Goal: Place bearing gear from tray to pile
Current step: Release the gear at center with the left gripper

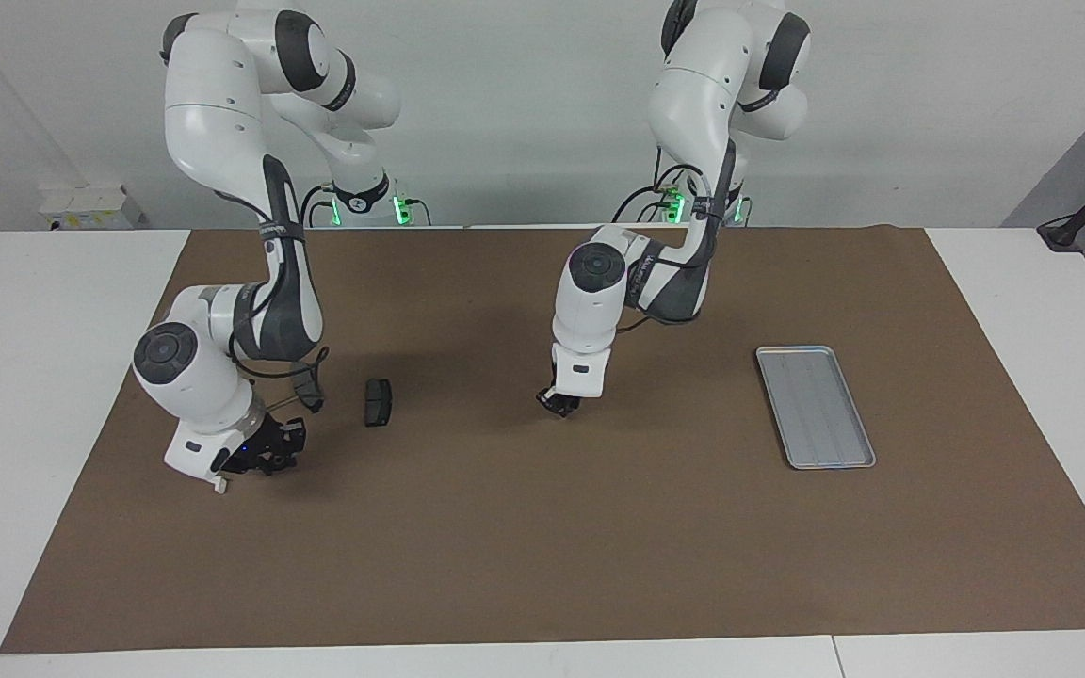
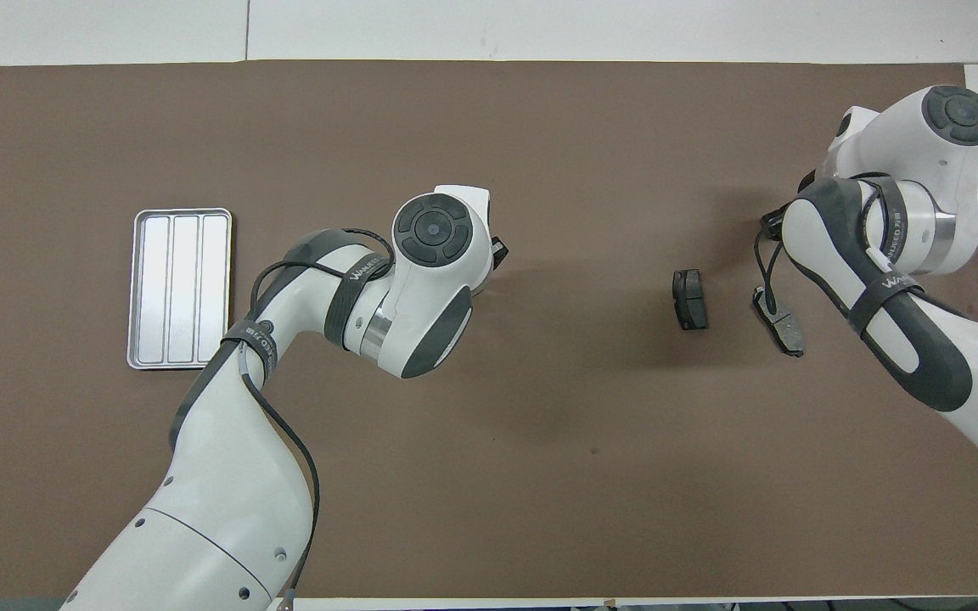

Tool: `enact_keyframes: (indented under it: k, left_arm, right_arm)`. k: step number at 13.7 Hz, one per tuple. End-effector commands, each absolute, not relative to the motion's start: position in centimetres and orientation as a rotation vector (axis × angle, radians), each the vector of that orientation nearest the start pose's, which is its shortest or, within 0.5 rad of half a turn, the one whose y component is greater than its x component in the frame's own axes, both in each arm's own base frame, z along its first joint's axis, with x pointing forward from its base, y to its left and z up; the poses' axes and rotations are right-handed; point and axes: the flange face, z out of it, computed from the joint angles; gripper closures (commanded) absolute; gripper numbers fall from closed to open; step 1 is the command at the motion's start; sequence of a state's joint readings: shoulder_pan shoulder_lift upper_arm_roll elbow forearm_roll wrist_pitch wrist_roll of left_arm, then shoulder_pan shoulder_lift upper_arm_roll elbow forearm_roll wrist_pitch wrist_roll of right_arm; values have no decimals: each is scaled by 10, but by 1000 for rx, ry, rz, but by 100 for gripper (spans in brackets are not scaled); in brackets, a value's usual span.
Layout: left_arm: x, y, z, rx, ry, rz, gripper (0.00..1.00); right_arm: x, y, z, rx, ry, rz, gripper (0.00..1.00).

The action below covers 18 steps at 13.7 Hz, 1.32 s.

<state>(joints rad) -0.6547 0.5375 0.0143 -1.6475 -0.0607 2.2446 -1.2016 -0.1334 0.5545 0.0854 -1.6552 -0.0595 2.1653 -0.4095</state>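
Note:
The silver tray [image 1: 816,407] lies on the brown mat toward the left arm's end, and nothing shows on it; it also shows in the overhead view [image 2: 181,288]. One dark grey plate [image 1: 378,402] of the pile lies toward the right arm's end, also in the overhead view [image 2: 690,299]. A second plate [image 2: 786,327] lies beside it, close under the right arm. No bearing gear and no white bracket are in view. My left gripper [image 1: 558,403] hangs low over the middle of the mat. My right gripper [image 1: 265,459] is low over the mat beside the plates.
The brown mat [image 1: 542,565] covers most of the white table. The right arm's elbow and cable hang just above the second plate [image 1: 309,388]. The left arm's forearm stretches between the tray and the mat's middle.

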Motion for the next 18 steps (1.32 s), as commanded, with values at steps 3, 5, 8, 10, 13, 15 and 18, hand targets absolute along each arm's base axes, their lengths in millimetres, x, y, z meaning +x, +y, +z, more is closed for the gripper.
enact_keyframes:
  k: [3,5,8,10,13,15,18]
  left_arm:
    - [548,-413,304,-3065,-970,-24,95]
    - [546,-412,300,-3057,-974,-18,95]
    - [543,-410,294,-3045,-961,-13,95]
    - [543,-411,296,-3039,-966,-7,74]
    - [548,-404,304,-3010,-984,4,0]
    - [561,-385,343,-3009,-1032,-32,0]
    - [570,-336,408,-2973,-1090,-55,0]
  right_arm:
    - [675,-27,316,-3094,-565,51,0]
    - [684,-17,340,-3099,-555,44,0]
    - [698,-16,374,-3107,-558,-27,0]
    - [703,-2,384,-3105,-602,-60,0]
    - [706,2,386,-3110,-644,-67,0]
    - [715,2,396,-3111,-632,-107,0]
    - [715,30,396,-3096,-661,-112,0]
